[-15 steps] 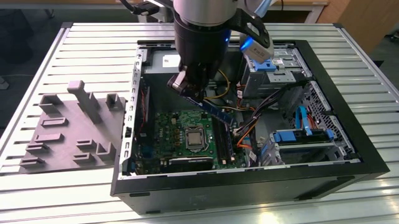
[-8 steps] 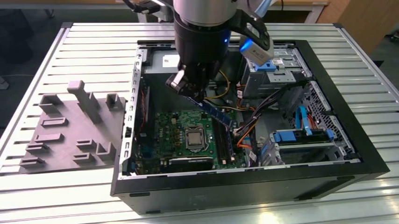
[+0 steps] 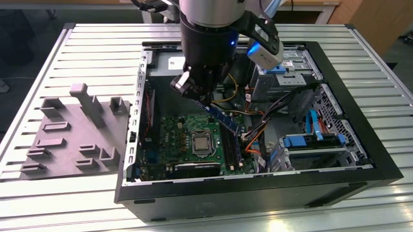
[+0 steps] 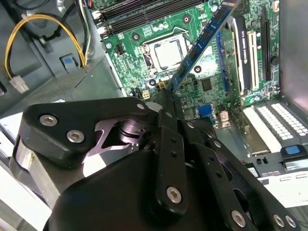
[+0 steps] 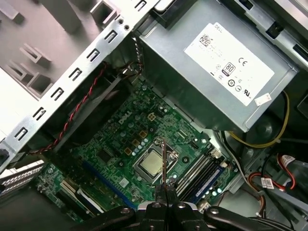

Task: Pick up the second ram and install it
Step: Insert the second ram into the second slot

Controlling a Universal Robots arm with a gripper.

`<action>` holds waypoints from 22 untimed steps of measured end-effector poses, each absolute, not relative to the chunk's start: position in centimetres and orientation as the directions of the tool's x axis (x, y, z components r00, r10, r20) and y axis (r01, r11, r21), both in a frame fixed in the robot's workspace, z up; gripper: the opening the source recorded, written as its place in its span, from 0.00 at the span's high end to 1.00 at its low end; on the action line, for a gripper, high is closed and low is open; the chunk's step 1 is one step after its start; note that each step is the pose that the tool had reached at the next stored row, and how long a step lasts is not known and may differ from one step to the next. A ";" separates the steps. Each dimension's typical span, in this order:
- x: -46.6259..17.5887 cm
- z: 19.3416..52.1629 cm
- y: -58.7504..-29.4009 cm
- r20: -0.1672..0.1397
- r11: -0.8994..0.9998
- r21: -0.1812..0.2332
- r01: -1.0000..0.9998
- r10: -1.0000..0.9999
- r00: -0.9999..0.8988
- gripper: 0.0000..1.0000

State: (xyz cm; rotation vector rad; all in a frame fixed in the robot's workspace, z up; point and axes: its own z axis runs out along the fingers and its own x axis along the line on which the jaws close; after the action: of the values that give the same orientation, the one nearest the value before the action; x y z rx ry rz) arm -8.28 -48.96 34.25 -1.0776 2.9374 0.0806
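Observation:
My gripper [image 3: 201, 100] is shut on one end of the second ram [image 3: 224, 119], a long thin dark board with a bluish face. It hangs tilted inside the open computer case, above the green motherboard [image 3: 184, 140]. In the second wrist view the ram [image 4: 202, 41] reaches out from the fingertips [image 4: 166, 98] over the processor socket [image 4: 168, 52]. The first wrist view has the ram [image 5: 163, 161] edge-on above the socket, just beside the black memory slots [image 5: 199, 174]. Those slots [image 3: 233, 150] lie below the ram's low end, and the ram is clear of them.
The black case wall [image 3: 258, 191] rings the board. A grey power supply [image 5: 211, 67] sits at the back, with orange and yellow cables [image 3: 255, 133] and a blue-tabbed drive cage [image 3: 310, 141] at the exterior view's right. A grey fixture [image 3: 71, 140] lies outside the case.

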 end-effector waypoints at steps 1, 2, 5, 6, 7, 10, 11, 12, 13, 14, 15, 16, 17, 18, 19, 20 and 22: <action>-8.3 34.2 -49.0 -0.029 0.767 0.044 -0.640 -0.639 -0.769 0.88; -8.3 34.2 -49.0 -0.029 0.773 0.044 -0.633 -0.633 -0.774 0.88; -8.3 34.2 -49.0 -0.029 0.788 0.044 -0.614 -0.614 -0.789 0.88; -8.3 34.2 -49.0 -0.029 0.793 0.044 -0.608 -0.607 -0.794 0.88; -8.3 34.2 -49.0 -0.029 0.798 0.044 -0.601 -0.600 -0.799 0.88; -8.3 34.2 -49.0 -0.029 0.812 0.044 -0.581 -0.581 -0.814 0.88; -8.3 34.2 -49.0 -0.029 0.817 0.044 -0.575 -0.574 -0.818 0.88; -8.3 34.2 -49.0 -0.029 0.822 0.044 -0.568 -0.568 -0.823 0.88; -8.3 34.2 -49.0 -0.029 0.826 0.044 -0.561 -0.561 -0.827 0.88; -8.3 34.2 -49.0 -0.029 0.831 0.044 -0.555 -0.554 -0.832 0.88; -8.3 34.2 -49.0 -0.029 0.836 0.044 -0.548 -0.547 -0.837 0.88; -8.3 34.2 -49.0 -0.029 0.840 0.044 -0.541 -0.540 -0.841 0.88; -8.3 34.2 -49.0 -0.029 0.844 0.044 -0.534 -0.533 -0.845 0.88; -8.3 34.2 -49.0 -0.029 0.848 0.044 -0.528 -0.527 -0.850 0.88; -8.3 34.2 -49.0 -0.029 0.852 0.044 -0.521 -0.520 -0.854 0.88; -8.3 34.2 -49.0 -0.029 0.857 0.044 -0.514 -0.513 -0.858 0.88; -8.3 34.2 -49.0 -0.029 0.865 0.044 -0.499 -0.499 -0.866 0.88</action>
State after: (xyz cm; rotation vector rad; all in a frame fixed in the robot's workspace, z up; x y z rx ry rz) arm -8.28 -48.96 34.22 -0.8074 3.0181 0.0786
